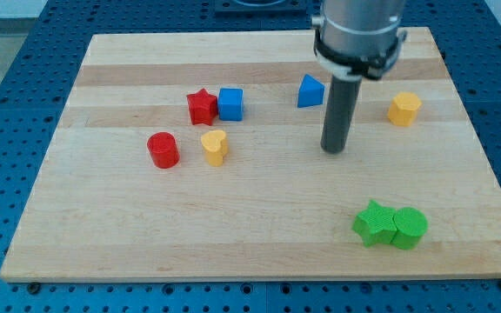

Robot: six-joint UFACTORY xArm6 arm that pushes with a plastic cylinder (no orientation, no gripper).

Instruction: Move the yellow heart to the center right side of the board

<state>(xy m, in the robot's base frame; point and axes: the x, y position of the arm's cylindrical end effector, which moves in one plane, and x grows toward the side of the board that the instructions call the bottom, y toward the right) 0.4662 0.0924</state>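
No jaws here: my tip (pixel 333 149) stands well right of the yellow heart (pixel 215 146), whose pointed end faces the view's bottom.

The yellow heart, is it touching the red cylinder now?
No, the yellow heart stands apart from the red cylinder, with a strip of bare board showing between them.

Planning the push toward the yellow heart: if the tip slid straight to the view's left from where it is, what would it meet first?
Probably the yellow heart: my tip sits at about its height in the view, with bare board between them, though depth is uncertain.
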